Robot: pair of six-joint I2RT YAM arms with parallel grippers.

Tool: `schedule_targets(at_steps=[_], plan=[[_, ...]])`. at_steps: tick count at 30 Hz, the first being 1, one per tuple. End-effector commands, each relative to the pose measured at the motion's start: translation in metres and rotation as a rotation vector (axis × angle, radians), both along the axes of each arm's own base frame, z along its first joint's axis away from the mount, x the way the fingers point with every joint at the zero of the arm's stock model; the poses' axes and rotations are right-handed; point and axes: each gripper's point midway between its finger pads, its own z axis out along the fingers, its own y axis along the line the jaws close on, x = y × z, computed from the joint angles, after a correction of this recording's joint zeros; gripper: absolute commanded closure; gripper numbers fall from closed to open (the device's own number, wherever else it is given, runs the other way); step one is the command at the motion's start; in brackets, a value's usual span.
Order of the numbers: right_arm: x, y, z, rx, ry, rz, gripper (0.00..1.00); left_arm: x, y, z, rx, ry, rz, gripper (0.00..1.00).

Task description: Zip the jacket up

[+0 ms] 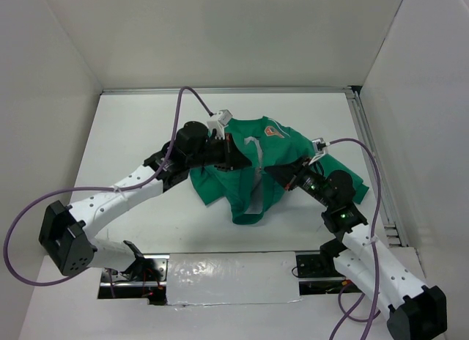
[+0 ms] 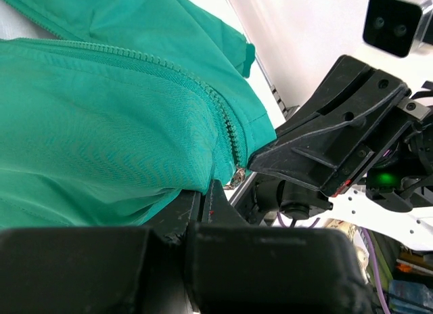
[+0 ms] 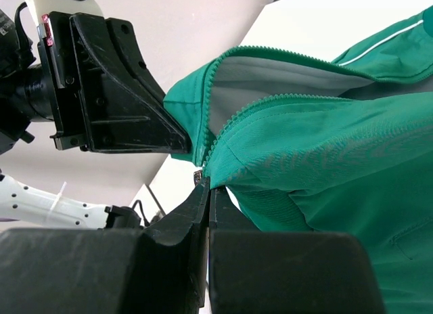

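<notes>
- Jacket (image 1: 256, 171) lies crumpled in the middle of the surface (image 1: 146, 120), its orange patch (image 1: 272, 131) facing up and both arms reaching in to it.
- Left claw (image 1: 245, 163) is clamped on the green fabric beside the zip (image 2: 226, 124).
- Right claw (image 3: 205, 187) is pinched tight on the jacket at the zip's lower end, close to the left claw.
- Above that the zip gapes, showing white lining (image 3: 270, 80).
</notes>
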Motion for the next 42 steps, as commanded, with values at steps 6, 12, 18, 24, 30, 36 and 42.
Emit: schedule_targets(at_steps=[6,12,18,24,30,36,42], plan=[[-0.006,-0.002,0.011,0.026,-0.051,0.008,1.00,-0.002,0.000,0.032,-0.081,-0.087,-0.013,1.00],[-0.007,0.000,0.018,0.051,-0.068,0.027,1.00,-0.003,-0.002,0.031,-0.080,-0.089,-0.027,1.00],[-0.003,0.001,0.021,0.057,-0.067,0.026,1.00,-0.005,-0.005,0.029,-0.084,-0.087,-0.051,1.00],[-0.003,0.000,0.025,0.077,-0.078,0.021,1.00,-0.006,-0.006,0.025,-0.078,-0.083,-0.064,1.00],[-0.004,0.000,0.027,0.069,-0.086,0.023,1.00,-0.001,-0.004,0.021,-0.065,-0.060,-0.031,1.00],[-0.006,0.000,0.020,0.050,-0.062,0.032,1.00,0.000,0.002,0.024,-0.073,-0.058,-0.001,1.00],[-0.009,0.000,0.021,0.056,-0.060,0.037,1.00,0.001,0.003,0.024,-0.071,-0.067,0.006,1.00]])
